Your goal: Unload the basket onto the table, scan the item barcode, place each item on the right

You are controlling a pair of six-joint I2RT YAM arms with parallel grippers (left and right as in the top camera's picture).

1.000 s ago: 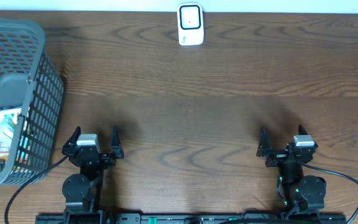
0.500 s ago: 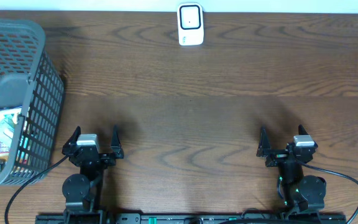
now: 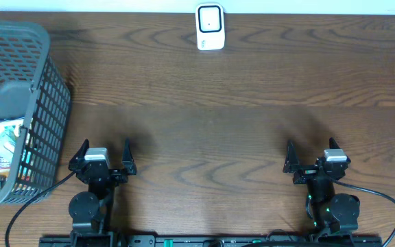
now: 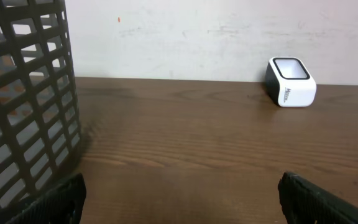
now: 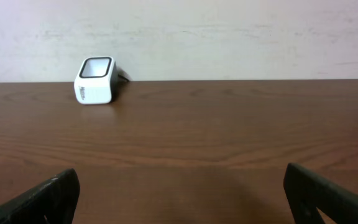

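Below, dark wood table, white wall

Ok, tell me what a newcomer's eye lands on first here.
The white scanner stands alone at the far edge of the table, in the middle. A grey mesh basket holding packaged goods fills the left side. At the near edge sit the left gripper and right gripper, jaws wide open and empty.

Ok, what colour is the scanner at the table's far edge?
The scanner is white with a dark-framed top window, clearest in the left wrist view.
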